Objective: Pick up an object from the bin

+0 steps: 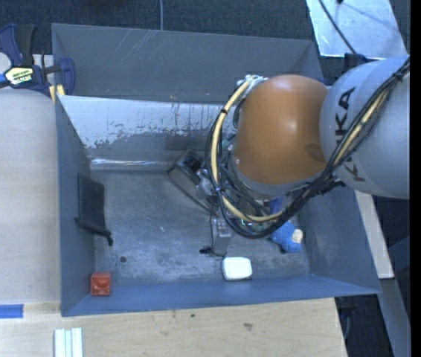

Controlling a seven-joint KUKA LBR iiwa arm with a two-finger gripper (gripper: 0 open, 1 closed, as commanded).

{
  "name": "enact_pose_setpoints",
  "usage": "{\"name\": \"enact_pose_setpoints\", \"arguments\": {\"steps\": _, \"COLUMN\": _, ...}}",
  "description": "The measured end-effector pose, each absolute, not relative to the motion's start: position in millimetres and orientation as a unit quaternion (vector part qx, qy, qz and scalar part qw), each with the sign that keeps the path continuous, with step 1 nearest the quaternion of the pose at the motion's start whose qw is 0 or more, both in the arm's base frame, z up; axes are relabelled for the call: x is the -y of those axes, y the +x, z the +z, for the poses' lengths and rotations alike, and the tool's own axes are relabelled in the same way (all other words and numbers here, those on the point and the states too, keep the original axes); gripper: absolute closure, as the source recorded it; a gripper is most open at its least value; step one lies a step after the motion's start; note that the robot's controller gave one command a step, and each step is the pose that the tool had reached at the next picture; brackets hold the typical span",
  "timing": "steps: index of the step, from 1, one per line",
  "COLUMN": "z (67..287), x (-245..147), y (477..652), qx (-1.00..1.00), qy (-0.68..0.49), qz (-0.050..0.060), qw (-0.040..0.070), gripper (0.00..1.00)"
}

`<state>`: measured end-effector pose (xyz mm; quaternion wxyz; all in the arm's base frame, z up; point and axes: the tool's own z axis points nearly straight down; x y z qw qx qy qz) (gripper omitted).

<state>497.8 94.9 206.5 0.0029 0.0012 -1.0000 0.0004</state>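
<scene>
My gripper (216,244) hangs below the orange wrist cover, low over the bin floor near the front middle. Just to its right and nearer the front wall lies a small white rounded block (237,268), apart from the gripper. A blue thing with a white end (289,238) lies to the right, partly hidden under the arm's cables. Behind the gripper a dark grey oblong thing (187,169) lies slanted on the floor, its right end hidden by the arm.
A flat black piece (91,205) lies against the left wall. A small red cube (100,283) sits in the front left corner. The arm and its cable loops cover the right half of the bin.
</scene>
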Motion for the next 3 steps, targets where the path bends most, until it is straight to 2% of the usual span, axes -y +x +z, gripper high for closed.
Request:
{"name": "enact_pose_setpoints", "arguments": {"steps": 1, "z": 233, "x": -47, "y": 522.9, "qx": 0.999, "qy": -0.036, "qz": 0.001, "qw": -0.003, "gripper": 0.0}}
{"name": "enact_pose_setpoints", "arguments": {"steps": 2, "z": 141, "x": -53, "y": 545.6, "qx": 0.99, "qy": -0.142, "qz": 0.0, "qw": 0.002, "gripper": 0.0}}
{"name": "enact_pose_setpoints", "arguments": {"steps": 3, "z": 94, "x": -53, "y": 594.3, "qx": 0.993, "qy": -0.119, "qz": 0.001, "qw": -0.011, "gripper": 0.0}}
